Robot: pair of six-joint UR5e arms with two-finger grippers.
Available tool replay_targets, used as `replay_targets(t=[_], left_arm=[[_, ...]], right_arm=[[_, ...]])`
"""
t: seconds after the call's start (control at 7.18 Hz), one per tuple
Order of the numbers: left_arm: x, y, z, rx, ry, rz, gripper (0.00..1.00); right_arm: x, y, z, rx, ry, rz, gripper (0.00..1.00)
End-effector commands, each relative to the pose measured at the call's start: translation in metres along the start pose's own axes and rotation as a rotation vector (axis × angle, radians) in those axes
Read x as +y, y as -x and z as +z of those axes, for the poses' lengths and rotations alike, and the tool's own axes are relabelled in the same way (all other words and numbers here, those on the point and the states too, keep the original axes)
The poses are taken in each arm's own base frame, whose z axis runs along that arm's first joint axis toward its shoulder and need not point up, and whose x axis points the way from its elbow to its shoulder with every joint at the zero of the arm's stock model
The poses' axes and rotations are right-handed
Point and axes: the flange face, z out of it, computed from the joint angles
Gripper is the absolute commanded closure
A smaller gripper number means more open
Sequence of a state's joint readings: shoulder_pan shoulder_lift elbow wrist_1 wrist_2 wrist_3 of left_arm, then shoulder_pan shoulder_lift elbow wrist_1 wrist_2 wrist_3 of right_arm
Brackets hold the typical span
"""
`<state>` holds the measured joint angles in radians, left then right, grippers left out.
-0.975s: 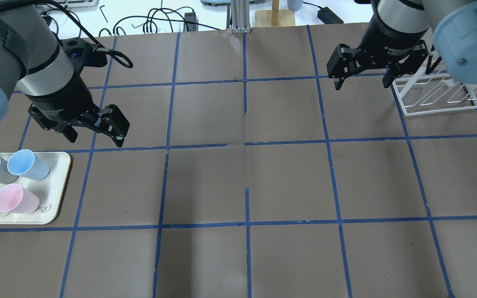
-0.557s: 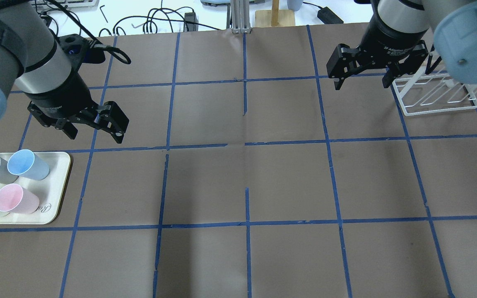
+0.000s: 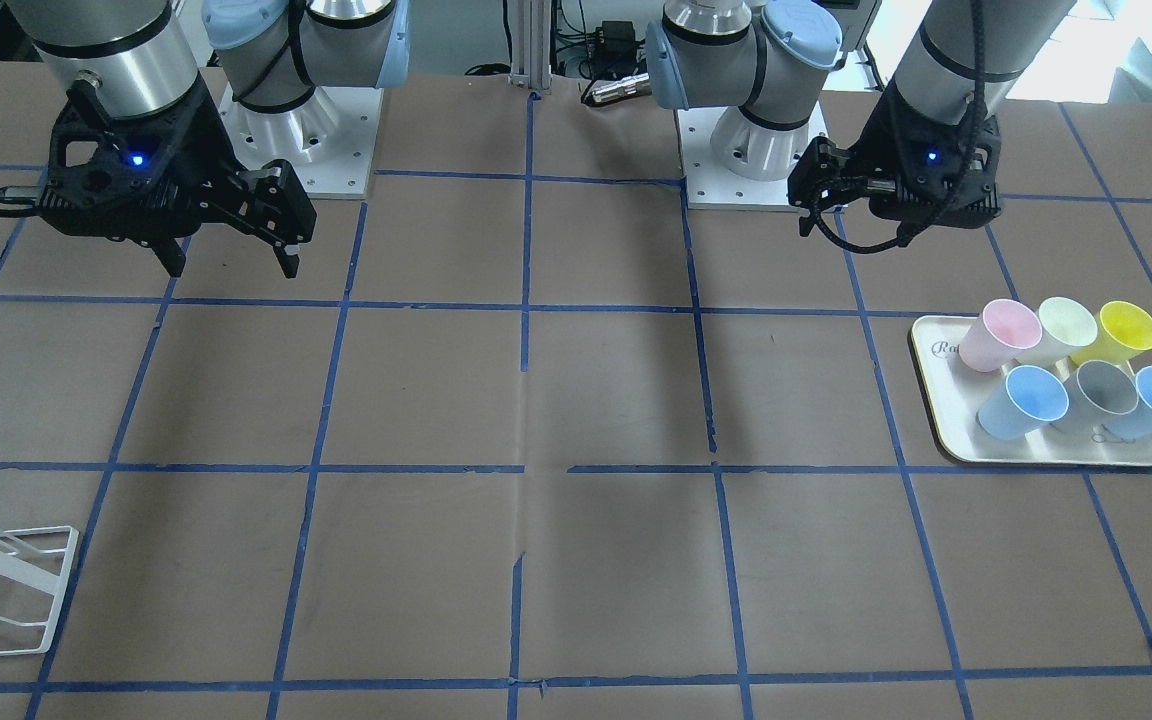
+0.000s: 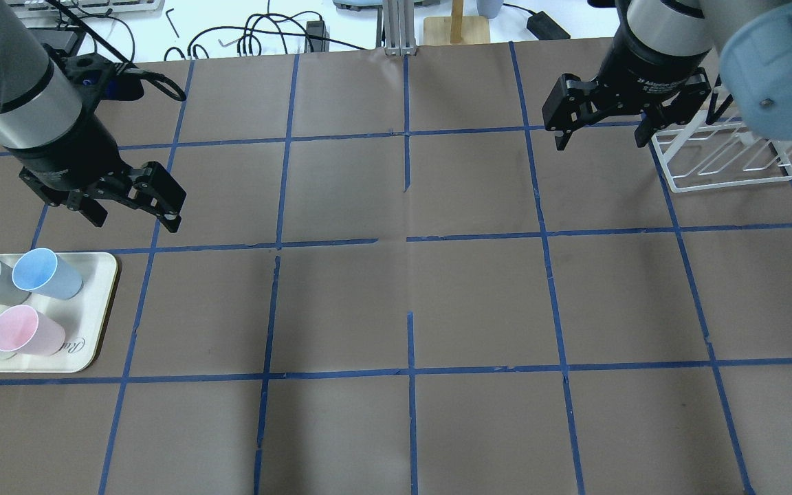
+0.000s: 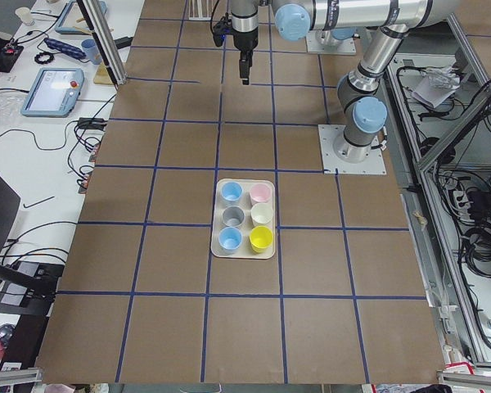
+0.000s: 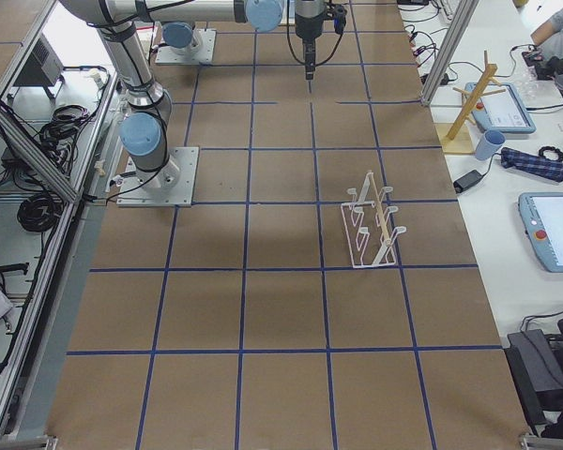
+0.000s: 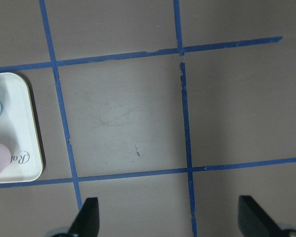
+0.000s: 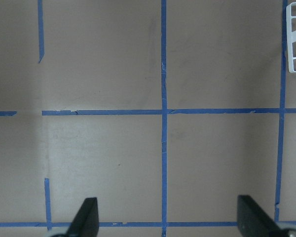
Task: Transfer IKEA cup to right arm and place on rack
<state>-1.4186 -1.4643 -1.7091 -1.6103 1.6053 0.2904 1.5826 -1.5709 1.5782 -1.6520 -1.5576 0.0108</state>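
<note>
From the left gripper [image 4: 133, 218], spread and empty: light-blue IKEA cup [image 4: 45, 273] at eight o'clock overhead, upright on cream tray [image 4: 97, 309]; right gripper [image 4: 602, 142], also spread, well apart.

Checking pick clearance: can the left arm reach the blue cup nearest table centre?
Probably yes. Left tool hangs open near the tray, nothing between; the cup stands at the tray's corner, top uncovered.

The left arm [image 4: 21, 96] reaches in with its wrist turned downward, and the left gripper [image 4: 136, 220] has its fingers [image 4: 162, 196] spread wide. The right arm [image 4: 664, 27] also points its right gripper [image 4: 601, 141] downward, fingers equally far apart.
</note>
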Motion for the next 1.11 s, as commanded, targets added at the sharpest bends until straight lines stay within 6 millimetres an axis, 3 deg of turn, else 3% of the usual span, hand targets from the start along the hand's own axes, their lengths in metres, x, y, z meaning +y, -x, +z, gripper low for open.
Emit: replay_targets(t=[0.0, 0.42, 0.7, 0.97], left_arm=[[-0.002, 0.052, 0.007, 0.009, 0.013, 0.109, 0.00], [-0.005, 0.158, 0.026, -0.010, -0.019, 0.261, 0.00], [-0.004, 0.223, 0.050, -0.004, -0.020, 0.346, 0.00], [-0.008, 0.272, 0.078, -0.011, -0.027, 0.413, 0.00]], right_arm=[[0.000, 0.000, -0.001, -0.001, -0.003, -0.001, 0.00], [0.000, 0.000, -0.001, -0.001, -0.001, -0.001, 0.00], [0.000, 0.000, -0.001, -0.001, -0.001, 0.001, 0.00], [0.000, 0.000, -0.001, -0.001, -0.001, 0.001, 0.00]])
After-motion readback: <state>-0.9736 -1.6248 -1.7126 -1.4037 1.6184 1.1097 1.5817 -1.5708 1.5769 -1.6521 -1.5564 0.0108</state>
